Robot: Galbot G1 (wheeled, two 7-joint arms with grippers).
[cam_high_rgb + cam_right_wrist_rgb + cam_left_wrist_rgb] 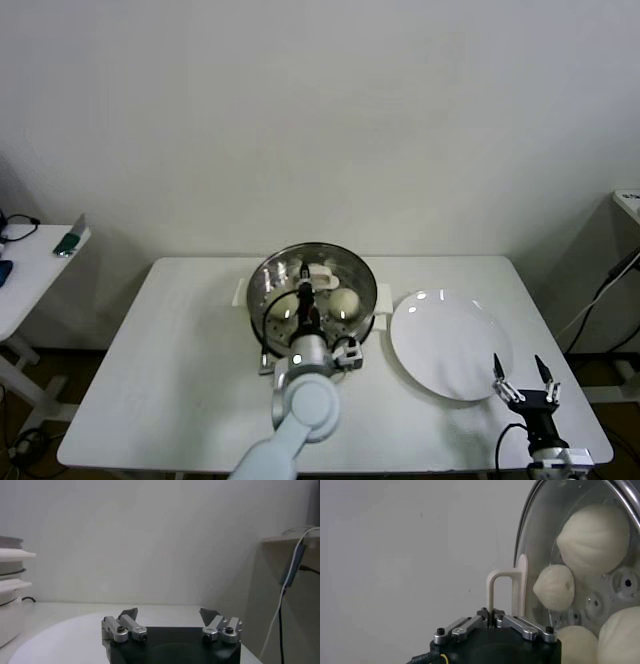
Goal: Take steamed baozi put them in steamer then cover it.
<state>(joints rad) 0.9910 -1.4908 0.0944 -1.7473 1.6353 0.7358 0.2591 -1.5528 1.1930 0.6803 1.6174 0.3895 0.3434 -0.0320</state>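
Left gripper (493, 621) clenched on the cream-white bar handle (506, 592) of the cover (313, 283), seen in the head view poised above the steamer (252, 292) near the middle of the table (170, 380). Cover lying level in the left wrist view, which is itself turned on its side, already seated flat on the rim. Steamed baozi (592, 539) visible through the glass: four in the left wrist view, resting on the perforated bottom of the basket. Two buns (344, 301) distinguishable in the head view, one each side of the gripper. White plate (440, 350) bare, just beside the steamer on the right. Right gripper (170, 616) parked low at the near right corner of the table, fingers spread and grasping nothing. Loading judged complete; covering judged the step in hand. For a good seating: cover levelled first so the metal rim paralleled the basket rim, then centred over the basket before descent. Lowered slowly and straight down, no sideways drag across the rim. Grip on the bar handle kept firm until the rim was felt resting all round. Risk judged: a tilted cover catching on one side of the rim and sliding off, or glass knocking a bun. Release only once level and supported, followed by a straight upward withdrawal.
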